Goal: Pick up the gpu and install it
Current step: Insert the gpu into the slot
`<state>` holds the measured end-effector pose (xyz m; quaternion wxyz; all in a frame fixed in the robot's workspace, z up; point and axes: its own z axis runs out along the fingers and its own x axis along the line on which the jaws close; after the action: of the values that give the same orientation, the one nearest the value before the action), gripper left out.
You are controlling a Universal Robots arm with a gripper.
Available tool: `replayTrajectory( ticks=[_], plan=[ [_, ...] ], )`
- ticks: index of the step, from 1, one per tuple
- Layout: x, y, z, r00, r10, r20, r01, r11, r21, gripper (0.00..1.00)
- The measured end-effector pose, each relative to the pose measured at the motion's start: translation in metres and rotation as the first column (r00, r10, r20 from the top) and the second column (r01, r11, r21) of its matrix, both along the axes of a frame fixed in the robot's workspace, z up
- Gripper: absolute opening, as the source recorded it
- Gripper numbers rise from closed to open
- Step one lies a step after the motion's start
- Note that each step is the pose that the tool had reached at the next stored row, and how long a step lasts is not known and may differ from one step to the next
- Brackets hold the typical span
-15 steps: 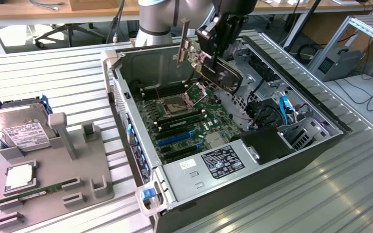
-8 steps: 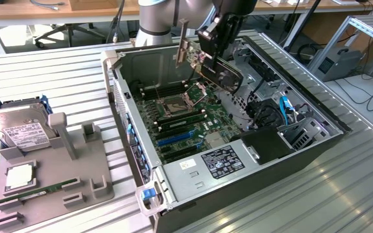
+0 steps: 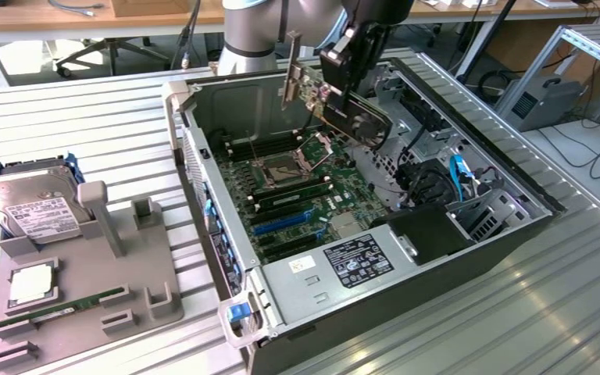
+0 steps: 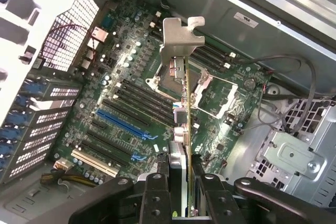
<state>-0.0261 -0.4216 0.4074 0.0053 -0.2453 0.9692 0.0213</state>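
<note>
Gpu [image 3: 361, 119] clamped in the jaws above open computer case [image 3: 198, 109], slatted metal table [image 3: 91, 125], wooden desks [image 3: 29, 16] behind

**Open computer case [image 3: 237, 98]: clearances and obstructions**

Upper side open, so entry from above is free. The gpu [image 4: 184, 103], clamped on edge in the gripper [image 4: 184, 205], hangs above the motherboard [image 3: 326, 191], apart from it. The blue slot [image 4: 123, 124] and the black slots beside it lie bare and reachable. Obstructions:
- vented rear wall [image 4: 47, 121], just beside the slot ends
- raised CPU socket frame [image 4: 212, 98], under the card's bracket end
- loose cables [image 4: 294, 87] and silver metal cage [image 4: 296, 156], beside the board
- black housing [image 3: 430, 230], at the case's near end in the exterior view
- hard drive [image 3: 29, 207], well apart at the exterior view's left
</note>
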Motion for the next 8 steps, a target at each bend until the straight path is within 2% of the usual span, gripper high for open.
replayTrajectory(
  ticks=[8],
  plan=[
    [0.0000, 0.0000, 0.0000, 0.9988, 0.048, 0.0000, -0.048, 0.9988, 0.0000, 0.27]
  ],
)
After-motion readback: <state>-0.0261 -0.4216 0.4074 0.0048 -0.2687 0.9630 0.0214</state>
